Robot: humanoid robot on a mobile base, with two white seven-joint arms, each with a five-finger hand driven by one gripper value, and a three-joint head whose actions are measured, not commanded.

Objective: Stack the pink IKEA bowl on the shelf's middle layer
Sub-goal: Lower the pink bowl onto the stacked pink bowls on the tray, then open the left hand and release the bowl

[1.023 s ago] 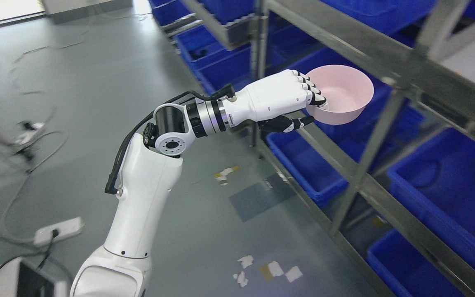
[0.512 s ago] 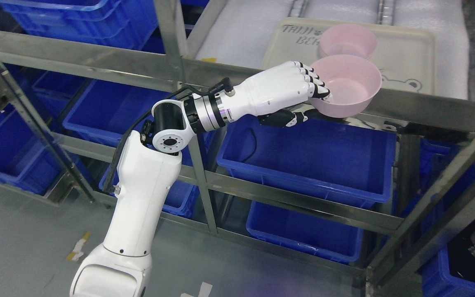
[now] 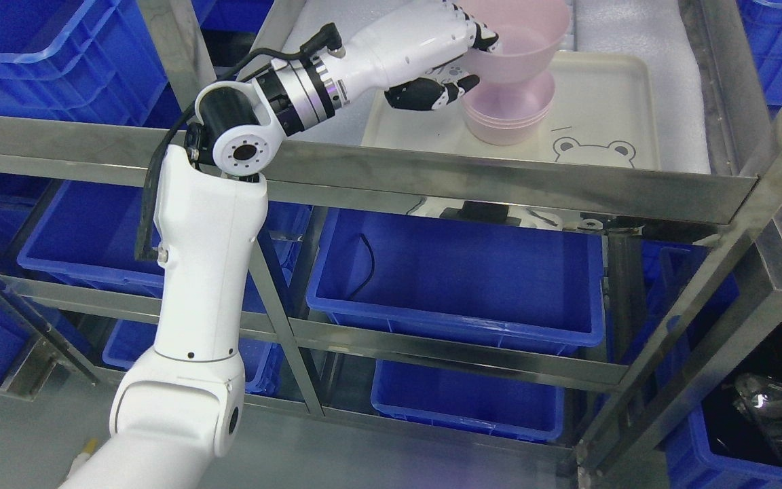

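**Pink bowl carried over the stack on the tray**

Since half a second ago the left hand (image 3: 442,47) has risen and reached deeper over the shelf rail, so the pink bowl (image 3: 516,34) it carries now sits directly above the stacked pink bowls (image 3: 508,112) instead of in front of them; the camera view has also shifted.

The left arm comes up from the lower left, its white forearm standing nearly upright in front of the steel shelf rail (image 3: 499,180), then bends at the elbow joint and stretches rightward and away over the rail. The wrist is rolled so the back of the hand faces up. The fingers (image 3: 469,27) hook over the bowl's near rim while the thumb presses on the outer wall from below, clamping the rim between them. The bowl is upright; whether it is touching the bowl beneath cannot be told.

The stack stands on a cream tray (image 3: 601,102) printed with a bear face, which lies on white foam lining on the shelf layer. Blue bins (image 3: 459,272) fill the layers below and to the left. Steel uprights and the front rail frame the opening the arm reaches through.
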